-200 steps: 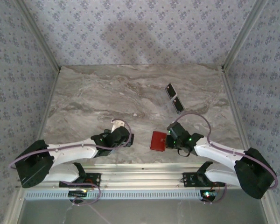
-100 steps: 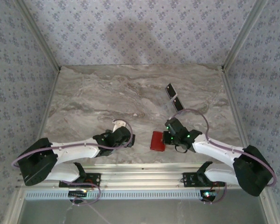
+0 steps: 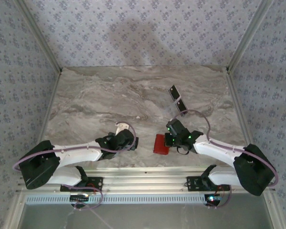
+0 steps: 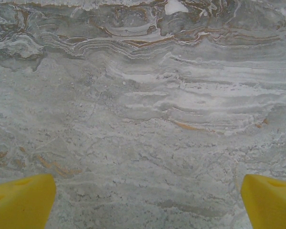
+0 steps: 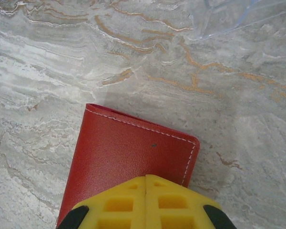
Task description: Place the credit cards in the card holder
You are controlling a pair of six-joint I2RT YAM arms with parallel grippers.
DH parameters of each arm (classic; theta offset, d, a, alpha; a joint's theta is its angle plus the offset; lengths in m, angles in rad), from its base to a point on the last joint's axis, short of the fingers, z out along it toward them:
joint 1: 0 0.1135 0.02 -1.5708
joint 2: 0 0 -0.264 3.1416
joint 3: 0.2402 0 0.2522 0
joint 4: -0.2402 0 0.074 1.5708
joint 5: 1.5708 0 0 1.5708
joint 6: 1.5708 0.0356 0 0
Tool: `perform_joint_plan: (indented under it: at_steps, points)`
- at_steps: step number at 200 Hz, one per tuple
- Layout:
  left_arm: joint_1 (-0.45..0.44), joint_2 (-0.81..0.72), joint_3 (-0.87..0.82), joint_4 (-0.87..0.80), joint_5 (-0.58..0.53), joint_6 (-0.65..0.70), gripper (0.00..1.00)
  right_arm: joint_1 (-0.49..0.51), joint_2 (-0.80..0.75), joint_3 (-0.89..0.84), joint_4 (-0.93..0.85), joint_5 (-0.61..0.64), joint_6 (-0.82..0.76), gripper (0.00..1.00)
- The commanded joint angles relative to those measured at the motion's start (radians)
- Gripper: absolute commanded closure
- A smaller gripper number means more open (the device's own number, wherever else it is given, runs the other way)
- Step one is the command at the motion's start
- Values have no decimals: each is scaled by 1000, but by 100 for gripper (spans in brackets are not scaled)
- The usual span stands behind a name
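Fingers (image 5: 117, 202) of our right gripper (image 5: 145, 179) are pressed together over the red wallet (image 5: 128, 157), lower centre of frame. Left gripper (image 4: 147, 195) gapes wide above the table (image 4: 143, 95). We note two black cards (image 3: 182, 106) up-right of the wallet.

Top external: high, behind arm bases, faces down and forward over whole tabletop (image 3: 95, 95). Left wrist: very near, looks down on marble tabletop, fingers (image 4: 19, 200) at bottom corners. Right wrist: very near, looks down on wallet (image 5: 128, 162). Wallet shared with top view.
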Motion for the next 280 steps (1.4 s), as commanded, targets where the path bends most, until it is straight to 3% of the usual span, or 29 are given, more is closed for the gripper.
perform_joint_plan:
  at_steps: [1,119,216,280]
  points:
    - [5,8,27,12,11,14,0,18,18,20,3,5,-14,94]
    - [6,6,23,17,9,14,0,88,43,-59,46,39,55,99]
    - [6,12,32,14,18,10,0,176,2,-127,98,220,261,100]
    - [-14,38,45,37,36,82,0,148,0,-75,97,156,239,98]
